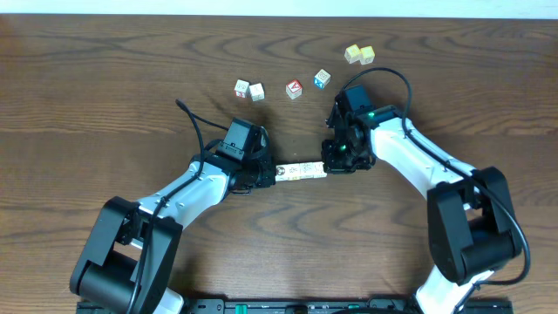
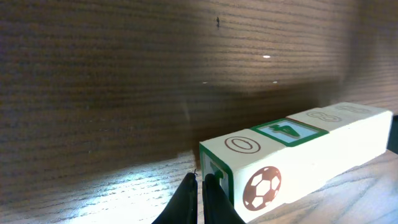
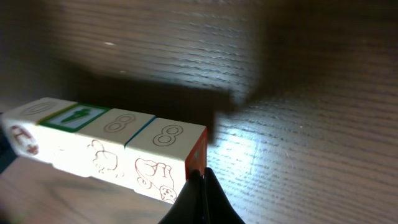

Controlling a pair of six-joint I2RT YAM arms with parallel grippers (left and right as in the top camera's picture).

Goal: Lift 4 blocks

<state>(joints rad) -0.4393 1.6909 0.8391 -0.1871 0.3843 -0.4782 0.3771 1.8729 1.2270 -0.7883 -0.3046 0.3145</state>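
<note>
Closest to the left wrist camera, my left tool (image 2: 200, 186) is clenched shut with nothing between its jaws, and its tip presses against the green-framed end face of the blocks (image 2: 292, 155). All four blocks sit face to face in one straight row. On the nearest one I can read an oval on top and a brown football on the side; the next has a green-bordered top, and the two beyond carry faint looped marks. At the other end my right tool (image 3: 202, 180) is likewise clenched on nothing, its tip set against the reddish end face of the last block, so the row is squeezed lengthwise between my two tools. From overhead the row lies near the middle of the table (image 1: 105, 105), running almost left to right between both tools. A dark shadow lies along the row in both wrist views, but I cannot tell whether the blocks rest on the wood or hang just above it. Further back on the table, well apart from the row, stand two white cubes with pink-red edges (image 1: 248, 90) side by side, a red-faced cube (image 1: 294, 89), a blue-sided cube (image 1: 322, 79), and a touching pair of pale yellow cubes (image 1: 359, 55)
</note>
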